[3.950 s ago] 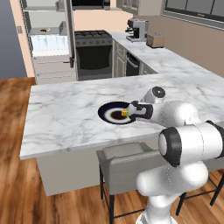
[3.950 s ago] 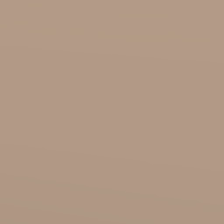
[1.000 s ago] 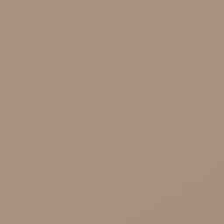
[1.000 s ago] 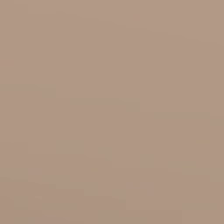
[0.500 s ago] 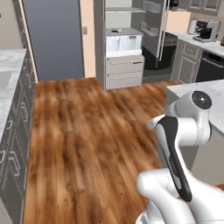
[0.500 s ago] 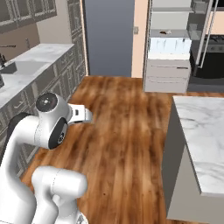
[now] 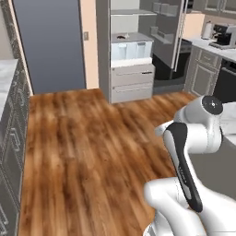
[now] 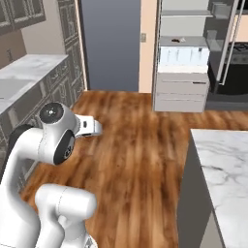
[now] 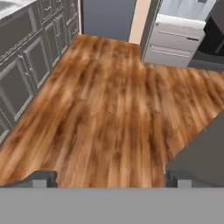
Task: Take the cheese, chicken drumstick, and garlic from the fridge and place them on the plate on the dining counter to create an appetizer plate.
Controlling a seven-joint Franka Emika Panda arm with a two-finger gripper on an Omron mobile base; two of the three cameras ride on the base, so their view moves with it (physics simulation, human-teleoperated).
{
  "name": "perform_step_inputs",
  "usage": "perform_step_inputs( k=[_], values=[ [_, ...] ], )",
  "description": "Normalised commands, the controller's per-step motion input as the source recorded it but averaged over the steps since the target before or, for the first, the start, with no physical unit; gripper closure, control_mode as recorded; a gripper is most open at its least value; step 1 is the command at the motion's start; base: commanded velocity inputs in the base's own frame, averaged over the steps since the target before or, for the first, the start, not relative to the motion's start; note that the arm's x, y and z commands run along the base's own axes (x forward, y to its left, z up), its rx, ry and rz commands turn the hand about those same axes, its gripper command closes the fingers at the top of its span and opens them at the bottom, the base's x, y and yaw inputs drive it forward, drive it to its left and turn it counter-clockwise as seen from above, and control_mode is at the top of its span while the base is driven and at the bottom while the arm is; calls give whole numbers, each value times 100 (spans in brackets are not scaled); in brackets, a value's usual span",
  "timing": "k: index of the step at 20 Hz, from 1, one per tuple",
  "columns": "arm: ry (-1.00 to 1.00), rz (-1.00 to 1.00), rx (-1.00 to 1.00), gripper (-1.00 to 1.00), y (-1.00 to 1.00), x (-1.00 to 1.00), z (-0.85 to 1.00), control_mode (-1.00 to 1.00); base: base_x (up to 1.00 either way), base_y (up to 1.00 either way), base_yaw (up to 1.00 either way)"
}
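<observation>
The fridge (image 7: 131, 50) stands open across the wood floor, showing pale shelves, clear bluish drawers and grey lower drawers (image 9: 175, 41). It also shows at the back right (image 8: 183, 72). A small item (image 7: 122, 36) lies on its middle shelf, too small to name. I cannot make out the cheese, chicken drumstick or garlic. The plate is out of view. A corner of the dining counter (image 8: 220, 162) lies at the right. My gripper (image 9: 111, 179) is open and empty, held high over the floor and far from the fridge. The arm's white hand (image 8: 87, 126) points forward.
Dark grey cabinets (image 9: 30, 65) with a marble top (image 8: 29, 72) run along the left. A blue-grey door (image 7: 50, 44) is left of the fridge. The fridge door (image 7: 166, 27) hangs open, with the black oven (image 8: 235, 68) behind it. A coffee machine (image 7: 224, 34) sits far right. Wood floor (image 9: 113, 113) lies ahead.
The whole picture has shifted with the base: blank tan a second ago, then the kitchen floor and fridge, which now sits larger and more central. The gripper stays open.
</observation>
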Motion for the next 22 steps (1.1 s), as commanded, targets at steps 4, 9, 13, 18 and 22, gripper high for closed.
perform_step_inputs(
  k=[4,9,13,18,22],
  values=[
    [0,0,0,-100,0,0,0,100,100,-33,-19],
    [0,0,0,-100,0,0,0,100,100,-13,-27],
    [0,0,0,-100,0,0,0,100,100,0,-23],
    [0,0,0,-100,0,0,0,100,100,0,-15],
    [0,0,0,-100,0,0,0,100,100,0,-9]
  ],
)
